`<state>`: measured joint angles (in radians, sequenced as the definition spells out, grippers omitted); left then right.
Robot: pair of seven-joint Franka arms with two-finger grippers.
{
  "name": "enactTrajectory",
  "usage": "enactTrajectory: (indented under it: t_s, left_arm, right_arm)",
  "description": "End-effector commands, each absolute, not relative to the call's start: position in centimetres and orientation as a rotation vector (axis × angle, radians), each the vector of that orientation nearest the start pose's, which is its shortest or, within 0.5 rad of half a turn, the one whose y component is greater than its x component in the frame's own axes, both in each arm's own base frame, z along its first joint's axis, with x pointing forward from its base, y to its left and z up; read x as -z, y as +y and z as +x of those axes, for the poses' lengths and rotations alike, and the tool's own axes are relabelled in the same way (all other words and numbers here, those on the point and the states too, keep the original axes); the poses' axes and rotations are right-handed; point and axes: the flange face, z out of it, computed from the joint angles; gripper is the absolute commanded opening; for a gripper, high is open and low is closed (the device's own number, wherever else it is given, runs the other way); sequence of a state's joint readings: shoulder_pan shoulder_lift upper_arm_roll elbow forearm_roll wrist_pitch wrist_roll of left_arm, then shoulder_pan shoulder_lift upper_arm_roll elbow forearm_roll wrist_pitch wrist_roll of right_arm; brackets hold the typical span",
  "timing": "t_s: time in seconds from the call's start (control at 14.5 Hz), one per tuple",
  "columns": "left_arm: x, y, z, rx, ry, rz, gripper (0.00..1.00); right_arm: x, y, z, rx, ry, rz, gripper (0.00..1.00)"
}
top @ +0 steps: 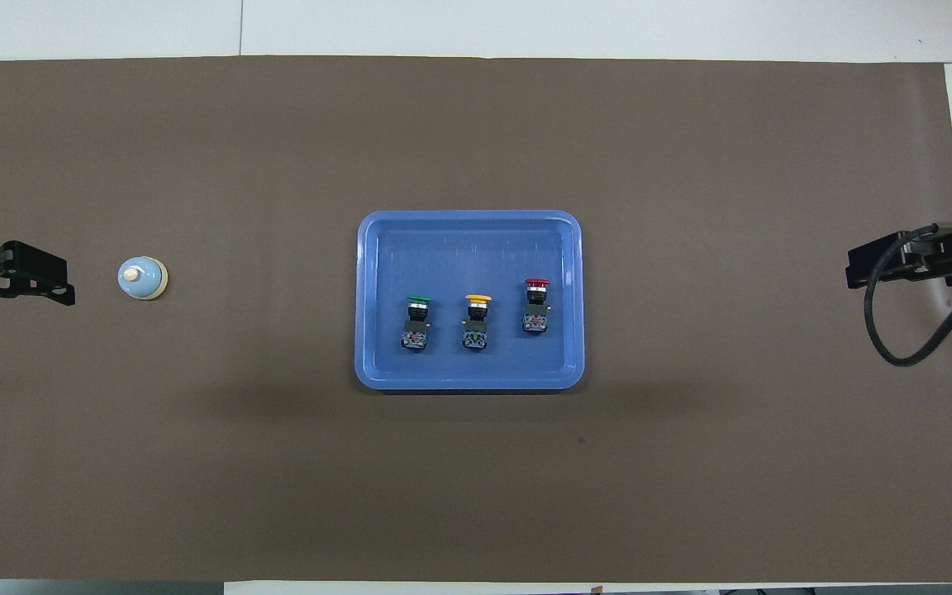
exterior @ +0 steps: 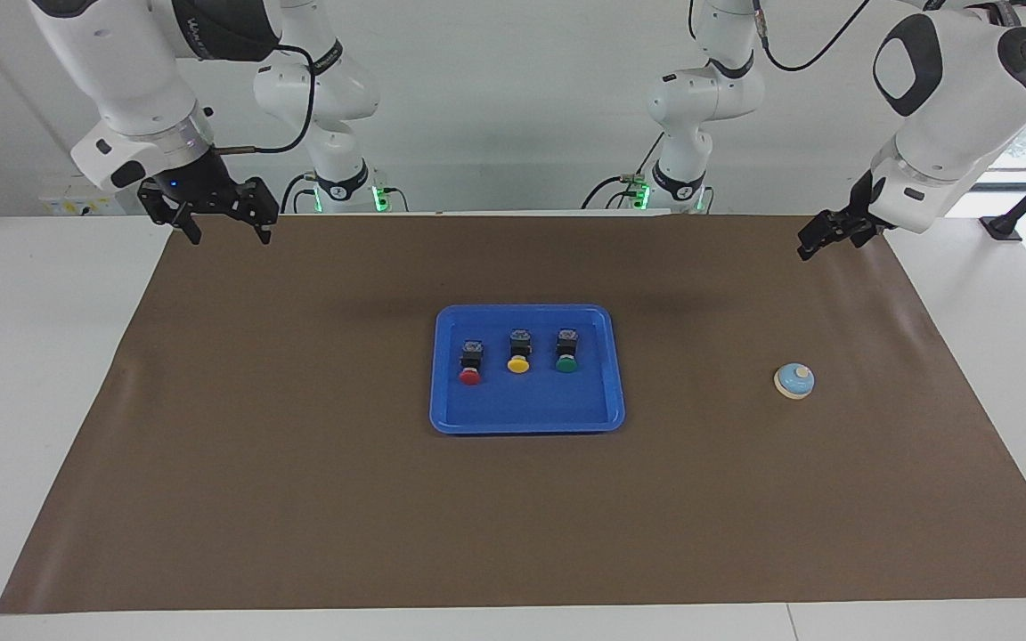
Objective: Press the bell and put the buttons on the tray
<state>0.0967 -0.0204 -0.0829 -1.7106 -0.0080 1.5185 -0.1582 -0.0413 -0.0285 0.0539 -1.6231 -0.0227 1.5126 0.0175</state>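
Observation:
The blue tray [exterior: 526,425] [top: 468,219] lies in the middle of the table. Three buttons lie on it in a row, caps pointing away from the robots: red [exterior: 470,363] [top: 535,306], yellow [exterior: 519,352] [top: 476,321] and green [exterior: 566,351] [top: 416,322]. The light-blue bell [exterior: 794,380] [top: 142,278] stands on the mat toward the left arm's end. My left gripper [exterior: 811,249] [top: 63,289] hangs raised over the mat's edge at that end, apart from the bell. My right gripper [exterior: 228,236] [top: 856,273] is open and empty, raised over the mat's edge at the right arm's end.
A brown mat [exterior: 299,499] [top: 195,463] covers most of the white table [exterior: 41,356]. A black cable [top: 897,347] loops down from the right arm's wrist.

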Motion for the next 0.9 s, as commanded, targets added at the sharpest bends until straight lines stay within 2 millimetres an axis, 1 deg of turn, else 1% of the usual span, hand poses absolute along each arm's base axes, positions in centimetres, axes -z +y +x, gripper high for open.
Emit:
enactTrajectory:
  t_s: [0.0,0.41,0.55,0.83]
  left_arm:
    - [-56.9,0.3,52.8,-0.279,-0.286,-3.112,1.00]
    - [-56.9,-0.4,52.8,-0.283,-0.270,-3.117,1.00]
    - [-56.9,-1.2,52.8,-0.283,-0.248,-3.117,1.00]
    - [-56.9,-1.7,52.8,-0.283,-0.234,-3.119,1.00]
  right_arm:
    - [-61.2,0.1,53.3,-0.134,-0.018,-3.166,1.00]
    - [-61.2,0.1,53.3,-0.134,-0.018,-3.166,1.00]
    - [-61.2,0.1,53.3,-0.134,-0.016,-3.166,1.00]
    - [-61.2,0.1,53.3,-0.134,-0.018,-3.166,1.00]
